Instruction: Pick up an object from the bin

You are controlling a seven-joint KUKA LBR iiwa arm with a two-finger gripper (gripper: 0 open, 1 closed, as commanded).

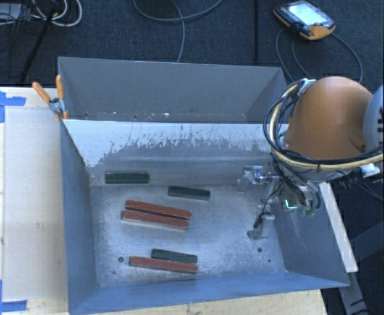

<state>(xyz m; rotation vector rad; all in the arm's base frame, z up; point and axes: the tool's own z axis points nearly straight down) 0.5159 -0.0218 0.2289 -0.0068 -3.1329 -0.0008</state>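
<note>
we see the gripper low over bare metal at the right side of the bin, under the arm's orange cover, and we cannot tell whether the claw is open or closed. the nearest thing is a short dark green bar, lying to its left and a little toward the far wall, apart from it. further left lie two reddish-brown bars side by side, a second green bar near the far-left corner, and by the front wall a third green bar just beside a long reddish-brown bar
</note>
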